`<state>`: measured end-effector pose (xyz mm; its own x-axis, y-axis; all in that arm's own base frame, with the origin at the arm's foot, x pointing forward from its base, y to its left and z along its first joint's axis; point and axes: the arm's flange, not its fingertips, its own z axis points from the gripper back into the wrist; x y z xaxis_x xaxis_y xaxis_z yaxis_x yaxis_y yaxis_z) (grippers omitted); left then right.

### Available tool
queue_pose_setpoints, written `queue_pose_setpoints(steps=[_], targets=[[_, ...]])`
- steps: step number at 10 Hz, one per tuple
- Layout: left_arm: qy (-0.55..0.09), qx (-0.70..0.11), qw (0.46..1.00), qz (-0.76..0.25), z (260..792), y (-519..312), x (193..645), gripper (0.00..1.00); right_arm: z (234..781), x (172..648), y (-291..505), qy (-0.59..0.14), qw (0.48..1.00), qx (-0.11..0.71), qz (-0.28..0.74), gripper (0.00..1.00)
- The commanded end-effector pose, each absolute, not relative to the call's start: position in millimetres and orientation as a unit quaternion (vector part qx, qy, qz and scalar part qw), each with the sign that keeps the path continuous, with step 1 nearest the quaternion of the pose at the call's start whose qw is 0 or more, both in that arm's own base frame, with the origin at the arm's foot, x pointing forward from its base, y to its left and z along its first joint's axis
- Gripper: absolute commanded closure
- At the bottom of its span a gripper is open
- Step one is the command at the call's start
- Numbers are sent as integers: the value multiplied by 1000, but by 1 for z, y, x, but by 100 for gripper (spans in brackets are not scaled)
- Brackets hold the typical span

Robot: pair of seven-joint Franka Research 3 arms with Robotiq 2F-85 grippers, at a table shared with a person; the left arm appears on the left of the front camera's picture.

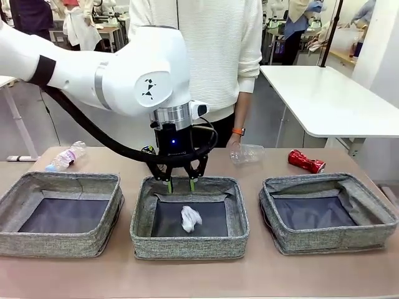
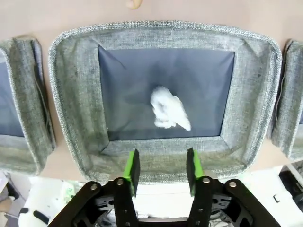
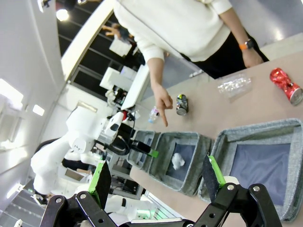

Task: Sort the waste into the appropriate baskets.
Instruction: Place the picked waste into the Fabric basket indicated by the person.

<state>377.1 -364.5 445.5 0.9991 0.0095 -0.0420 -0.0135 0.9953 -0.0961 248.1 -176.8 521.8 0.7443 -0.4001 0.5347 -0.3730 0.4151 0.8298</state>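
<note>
Three baskets: left basket (image 1: pixel 62 244), middle basket (image 1: pixel 187 246), right basket (image 1: pixel 330 240); grey woven, dark-lined.
Paper ball (image 1: pixel 191 218): one, crumpled white, falling into middle basket.
Left gripper (image 1: pixel 181 185): jaws apart, empty, above that basket's far rim.
Right gripper (image 3: pixel 156 165): jaws wide, empty.
Table (image 1: pixel 274 167) behind: one bottle (image 1: pixel 65 156), one clear cup (image 1: pixel 247 153), one red can (image 1: pixel 306 161), one dark can.

A pale brown tabletop (image 1: pixel 199 274) was seen in the foreground. 1 white table (image 1: pixel 336 99) was set behind it at the right, over a grey floor (image 1: pixel 268 118). Cluttered workbenches (image 1: pixel 346 57) were ranged farther back. Bright ceiling lights (image 3: pixel 62 14) were caught overhead.
</note>
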Motion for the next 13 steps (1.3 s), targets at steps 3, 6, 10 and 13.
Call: queue_pose_setpoints(steps=[3, 6, 10, 13], targets=[[25, -48, 999, 0, 452, -361, 378, 0, 523, 251, -177, -369, 755, 542, -2, 0], [30, -36, 999, 0, 470, -342, 372, 0, 523, 251, -177, -369, 755, 542, -2, 0], [6, -328, 938, -108, 552, -161, 346, 0, 523, 251, -177, -369, 755, 542, -2, 0], [19, -478, 878, -17, 531, -25, 315, 0, 523, 251, -177, -369, 755, 542, -2, 0]])
